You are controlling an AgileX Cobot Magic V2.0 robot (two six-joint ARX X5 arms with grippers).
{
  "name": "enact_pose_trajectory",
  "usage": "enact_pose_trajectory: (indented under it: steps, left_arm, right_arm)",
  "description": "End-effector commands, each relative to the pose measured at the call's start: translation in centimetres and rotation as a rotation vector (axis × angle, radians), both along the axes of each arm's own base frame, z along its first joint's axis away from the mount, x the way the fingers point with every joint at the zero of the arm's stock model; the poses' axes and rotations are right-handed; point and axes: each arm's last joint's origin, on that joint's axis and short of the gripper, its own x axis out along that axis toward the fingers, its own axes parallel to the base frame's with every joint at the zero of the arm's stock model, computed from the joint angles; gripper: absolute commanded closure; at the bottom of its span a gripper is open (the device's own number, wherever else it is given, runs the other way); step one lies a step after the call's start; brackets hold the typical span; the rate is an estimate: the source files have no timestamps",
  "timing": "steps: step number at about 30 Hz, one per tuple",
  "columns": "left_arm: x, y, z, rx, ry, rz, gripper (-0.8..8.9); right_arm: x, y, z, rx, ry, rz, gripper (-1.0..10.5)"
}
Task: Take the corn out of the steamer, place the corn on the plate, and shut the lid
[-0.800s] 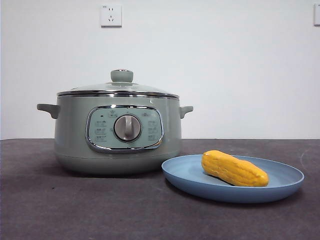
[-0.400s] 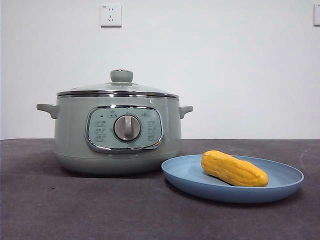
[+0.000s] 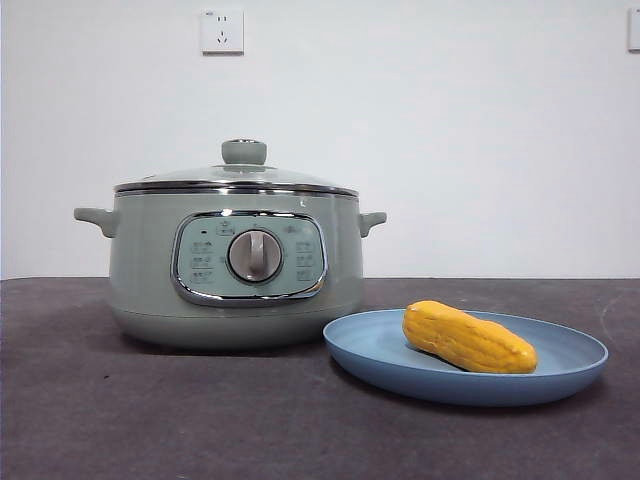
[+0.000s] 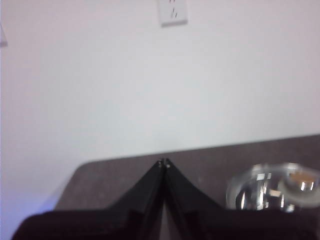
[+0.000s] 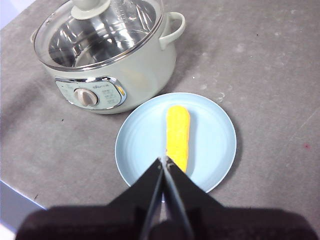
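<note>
Corn on plate; no legible writing.

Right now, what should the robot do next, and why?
Probably nothing more than keep both arms pulled back and stop. The corn already lies on the plate, and the lid sits closed on the steamer. The right gripper is shut and back from the plate, holding nothing, and the left gripper is shut and away from the pot.

Dark grey table surface, speckled. White wall behind. White wall socket mounted high on wall.
</note>
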Motion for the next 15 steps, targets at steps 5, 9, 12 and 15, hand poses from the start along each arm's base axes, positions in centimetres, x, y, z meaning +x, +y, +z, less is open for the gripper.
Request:
enact_pose_trajectory:
  steps: [5,9,12,15]
  left_arm:
    - [0.6,0.2,-8.4,-0.097,0.072,0.019,8.17]
    - [0.6,0.2,-12.1,-0.106,0.116,0.023,8.17]
    - [0.4,0.2,-14.1,-0.107,0.136,0.029,8.17]
    - [0.4,0.3,-15.7,-0.108,0.146,0.047,8.17]
  right_arm:
    - [0.1,0.0,-0.2,0.005,0.007,-0.006,9.5]
    - [0.1,0.0,-0.2,0.005,0.007,-0.006,9.5]
    - [0.1,0.0,-0.2,0.005,0.007,-0.006,9.5]
    - [0.1,0.0,-0.2,0.005,0.007,-0.006,9.5]
